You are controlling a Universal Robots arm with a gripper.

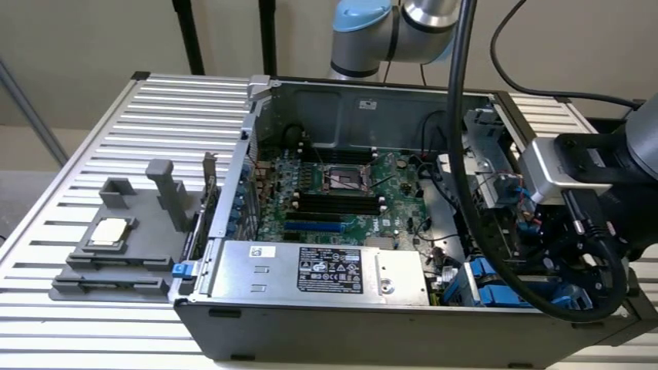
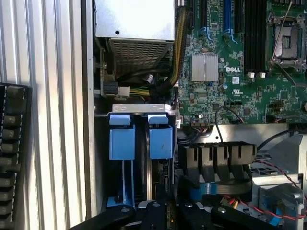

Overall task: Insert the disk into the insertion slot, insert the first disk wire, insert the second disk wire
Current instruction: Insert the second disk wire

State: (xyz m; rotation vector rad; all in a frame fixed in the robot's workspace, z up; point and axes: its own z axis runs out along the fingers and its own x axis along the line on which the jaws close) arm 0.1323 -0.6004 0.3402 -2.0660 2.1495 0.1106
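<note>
Disk placement first: the flat silver hard drive in its bright blue plastic frame appeared to stand on edge inside the insertion slot, the dark grey drive-cage bay in a corner of the open computer case. It sat just beside a second blue rail piece. Standing that way, the drive followed the bay's rails, which probably explains the upright pose. The black gripper hung directly over the drive's edge, in line with it. Its jaws were not spread but nearly shut, though whether they were pinching the frame could not be told.

The wrist view looked straight down into the bay and showed the green motherboard and thin red wires close by. The exterior view instead gave the whole case on the slatted metal table, with the large silver power-supply box near the blue-railed cage.
</note>
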